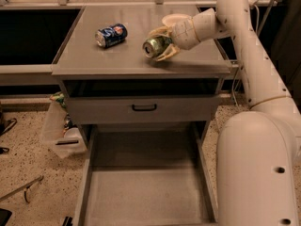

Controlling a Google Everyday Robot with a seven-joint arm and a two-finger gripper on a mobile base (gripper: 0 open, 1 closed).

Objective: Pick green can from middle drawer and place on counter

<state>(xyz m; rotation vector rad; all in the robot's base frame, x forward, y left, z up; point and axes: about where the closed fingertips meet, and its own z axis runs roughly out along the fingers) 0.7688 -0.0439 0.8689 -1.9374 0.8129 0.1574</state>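
Note:
The green can (154,46) lies on its side between the fingers of my gripper (160,45), low over the right half of the counter (136,62); I cannot tell whether it touches the top. The gripper is opening around the can, its pale fingers (167,54) above and below it. The arm reaches in from the right. The middle drawer (143,187) is pulled out below, its flat grey floor bare.
A blue can (111,35) with a red-white logo lies on its side on the counter's left half. A closed drawer front with a black handle (144,108) sits under the counter. A clear plastic bin (59,133) stands on the speckled floor at the left.

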